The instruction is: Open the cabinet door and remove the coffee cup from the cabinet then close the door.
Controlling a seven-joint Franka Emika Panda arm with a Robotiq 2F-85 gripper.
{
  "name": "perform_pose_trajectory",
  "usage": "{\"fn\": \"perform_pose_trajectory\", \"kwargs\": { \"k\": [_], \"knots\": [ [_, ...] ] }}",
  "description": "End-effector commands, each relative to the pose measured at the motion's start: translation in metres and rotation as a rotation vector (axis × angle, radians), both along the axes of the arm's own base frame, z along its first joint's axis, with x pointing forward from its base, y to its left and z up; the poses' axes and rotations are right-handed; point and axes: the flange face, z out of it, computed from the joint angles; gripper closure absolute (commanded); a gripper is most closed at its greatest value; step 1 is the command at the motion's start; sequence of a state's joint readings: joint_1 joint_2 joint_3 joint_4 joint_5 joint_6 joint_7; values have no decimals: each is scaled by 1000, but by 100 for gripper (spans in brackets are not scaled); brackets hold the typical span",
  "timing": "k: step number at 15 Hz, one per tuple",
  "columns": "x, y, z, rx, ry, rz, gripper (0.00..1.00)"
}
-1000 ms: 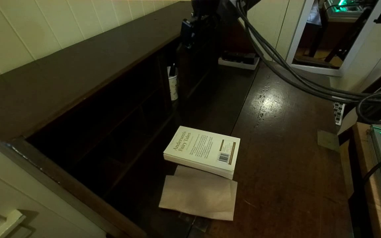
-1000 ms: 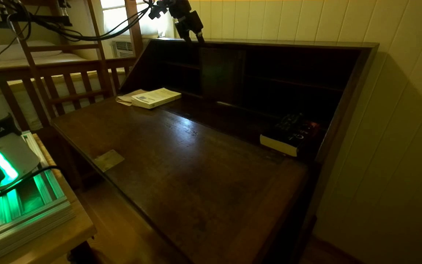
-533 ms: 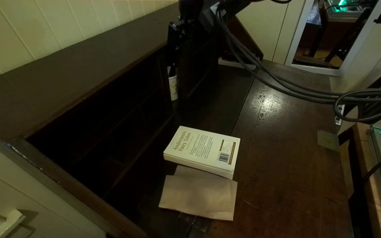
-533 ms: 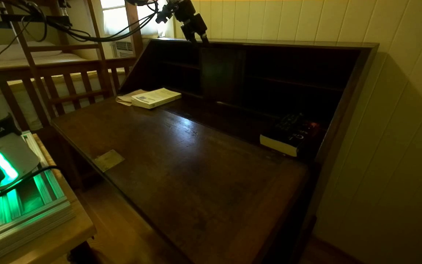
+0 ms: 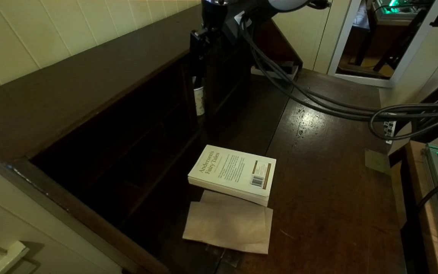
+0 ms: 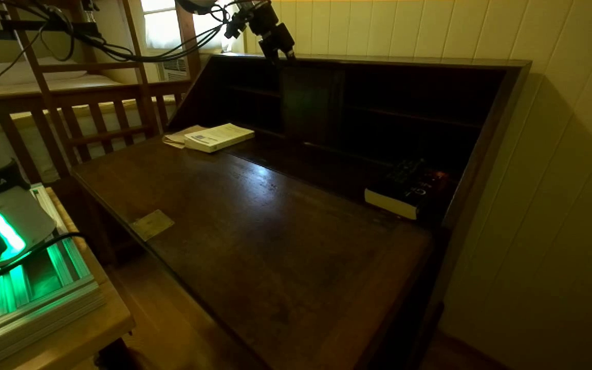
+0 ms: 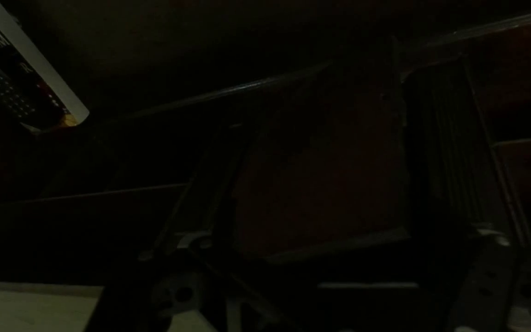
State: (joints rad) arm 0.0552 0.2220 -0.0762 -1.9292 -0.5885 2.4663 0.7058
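Ok, "Andersen's Fairy Tales" bk (image 5: 235, 173) nr cab (image 5: 97, 78)

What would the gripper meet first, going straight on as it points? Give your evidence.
Probably the door: in an exterior view it lies below the gripper, along its line. Depth is unclear, so the cup could come first.

We observe a dark brown wooden desktop (image 5: 333, 201), glossy, scuffed in places, and crossed lengthwise by a seam (image 5: 279, 121). On it we record a white book (image 5: 226, 169), titled Andersen's Fairy Tales, barcode (image 5: 257, 180) up; just beside it, brown paper (image 5: 226, 226), overlap uncertain. Toward the opposite end we note a thick dark book (image 6: 404, 187), lying flat. We find a yellowish plate (image 6: 153, 224) near the outer edge.
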Motion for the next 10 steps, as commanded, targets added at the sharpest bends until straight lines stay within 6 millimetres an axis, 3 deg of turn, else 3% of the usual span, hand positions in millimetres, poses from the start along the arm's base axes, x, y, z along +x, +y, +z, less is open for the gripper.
{"fn": "perform_pose_trajectory", "kwargs": {
  "k": [1, 7, 10],
  "knots": [
    [4, -5, 2, -32, -18, -17, 0],
    [-3, -8, 0, -33, 8, -21, 0],
    [-18, -12, 3, -47, 70, -53, 0]
  ]
}}
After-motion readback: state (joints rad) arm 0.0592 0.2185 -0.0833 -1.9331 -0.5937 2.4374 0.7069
